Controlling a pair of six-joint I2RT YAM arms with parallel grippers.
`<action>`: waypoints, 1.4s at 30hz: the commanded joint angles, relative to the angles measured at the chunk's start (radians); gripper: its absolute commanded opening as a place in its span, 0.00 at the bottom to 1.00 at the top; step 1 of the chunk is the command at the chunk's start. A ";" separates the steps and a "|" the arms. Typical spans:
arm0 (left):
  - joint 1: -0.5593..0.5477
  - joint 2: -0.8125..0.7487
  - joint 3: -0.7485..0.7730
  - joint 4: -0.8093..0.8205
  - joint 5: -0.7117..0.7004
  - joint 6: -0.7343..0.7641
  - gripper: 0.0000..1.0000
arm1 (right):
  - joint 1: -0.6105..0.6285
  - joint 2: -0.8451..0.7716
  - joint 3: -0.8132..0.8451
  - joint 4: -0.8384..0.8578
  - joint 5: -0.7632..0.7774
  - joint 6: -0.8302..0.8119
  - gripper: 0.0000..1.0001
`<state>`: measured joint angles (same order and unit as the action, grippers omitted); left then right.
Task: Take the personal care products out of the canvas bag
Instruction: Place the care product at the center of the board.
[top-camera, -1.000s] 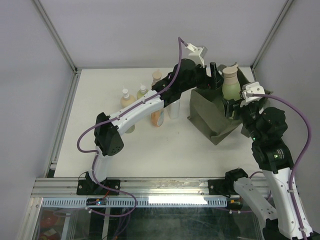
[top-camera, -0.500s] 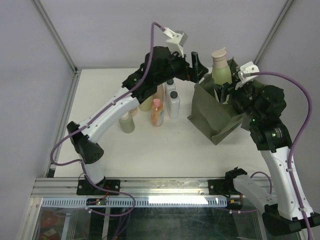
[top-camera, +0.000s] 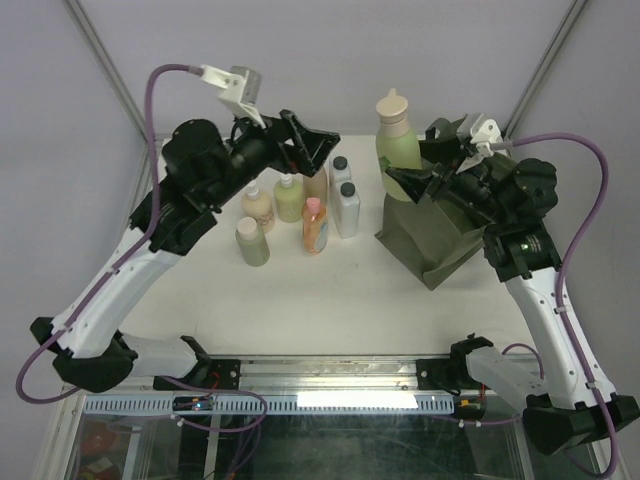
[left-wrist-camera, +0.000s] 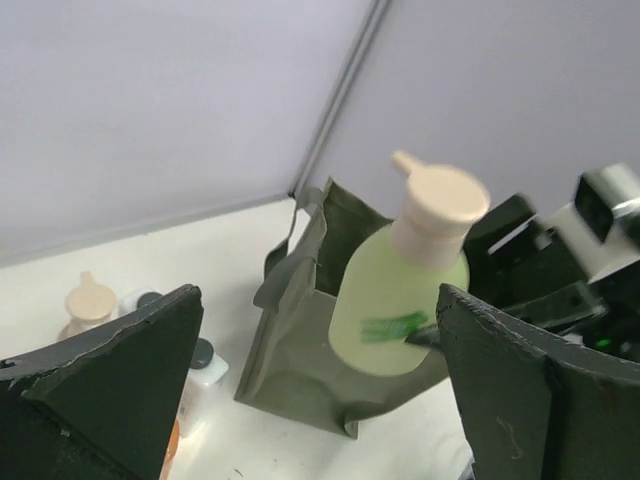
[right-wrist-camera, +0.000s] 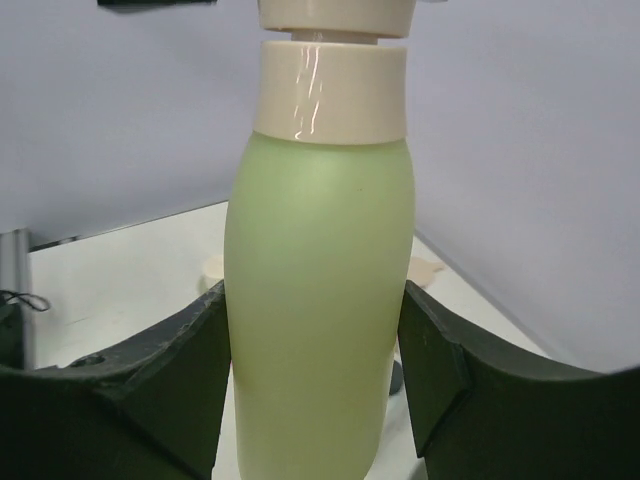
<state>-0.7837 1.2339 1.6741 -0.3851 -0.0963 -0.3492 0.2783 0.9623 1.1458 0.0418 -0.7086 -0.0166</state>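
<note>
My right gripper (top-camera: 418, 160) is shut on a yellow-green bottle (top-camera: 398, 140) with a beige cap and holds it upright above the olive canvas bag (top-camera: 430, 235). In the right wrist view the bottle (right-wrist-camera: 315, 300) fills the gap between both fingers (right-wrist-camera: 170, 380). The left gripper (top-camera: 318, 148) hangs open and empty above the bottles on the table, to the left of the bag. In its wrist view the left gripper (left-wrist-camera: 318, 292) frames the bottle (left-wrist-camera: 395, 310) and the bag (left-wrist-camera: 300, 340). The bag's inside is hidden.
Several bottles stand grouped left of the bag: a tan one (top-camera: 257, 205), a yellow-green one (top-camera: 289, 198), an orange one (top-camera: 314, 225), a white one with a black cap (top-camera: 347, 208) and a beige one (top-camera: 253, 242). Grey walls close in the back and both sides.
The left gripper has drawn back leftward from the bag and opened wide. The right gripper has lifted the yellow-green bottle up and left, clear of the bag.
</note>
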 joint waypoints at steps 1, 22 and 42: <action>0.006 -0.071 -0.011 -0.039 -0.126 0.014 0.99 | 0.096 0.016 -0.023 0.380 -0.145 0.112 0.00; 0.006 -0.155 0.045 -0.374 -0.268 -0.107 0.99 | 0.607 0.382 -0.464 1.083 0.157 -0.042 0.00; 0.007 -0.119 -0.137 -0.944 -0.203 -0.643 0.99 | 0.633 0.714 -0.478 1.403 0.140 -0.065 0.00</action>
<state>-0.7834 1.1454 1.5646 -1.3220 -0.3351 -0.9035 0.9085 1.7206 0.6334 1.1690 -0.5797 -0.0570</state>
